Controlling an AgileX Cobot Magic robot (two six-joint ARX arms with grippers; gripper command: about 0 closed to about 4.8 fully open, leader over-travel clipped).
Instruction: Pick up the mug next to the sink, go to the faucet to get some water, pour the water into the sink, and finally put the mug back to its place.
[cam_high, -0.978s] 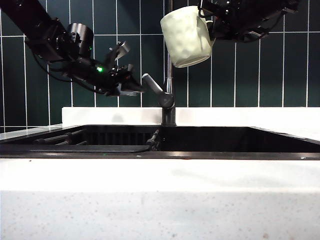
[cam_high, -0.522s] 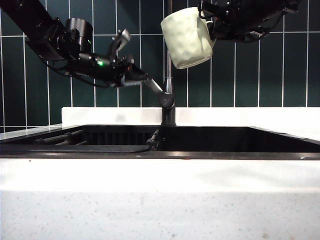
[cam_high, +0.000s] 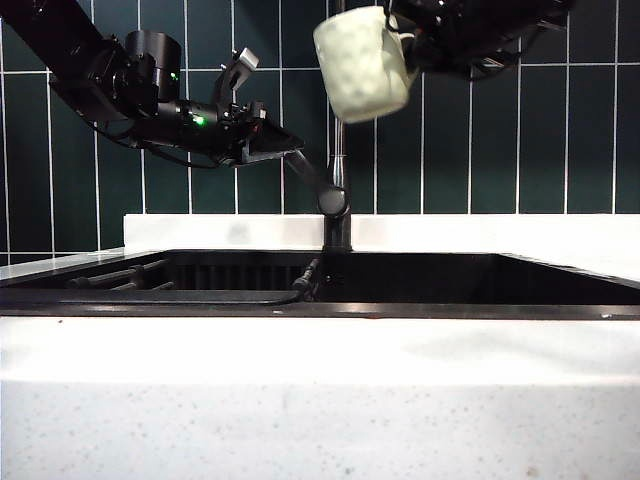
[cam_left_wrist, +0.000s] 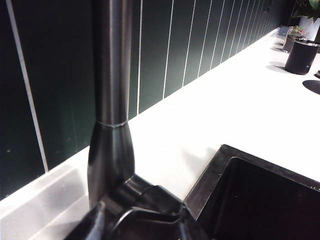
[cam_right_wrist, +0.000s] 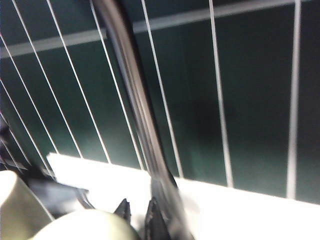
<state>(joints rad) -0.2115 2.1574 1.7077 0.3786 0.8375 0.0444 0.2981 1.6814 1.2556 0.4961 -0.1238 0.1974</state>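
Mug (cam_high: 362, 64), tilted, hung clamped in the right gripper's (cam_high: 408, 45) fingers high over the sink (cam_high: 420, 280); a bump against the faucet (cam_high: 337, 190) could spill water onto the worktop (cam_high: 320, 350). Left gripper's (cam_high: 262, 140) fingers stood apart at what seemed the lever, which could slip free.

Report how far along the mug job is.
Done: the mug is off the counter, held high beside the faucet by the right claw. In hand: the left claw, open, is at the faucet's lever. Left: filling, pouring into the sink, returning the mug.

Black arms, cables, green light
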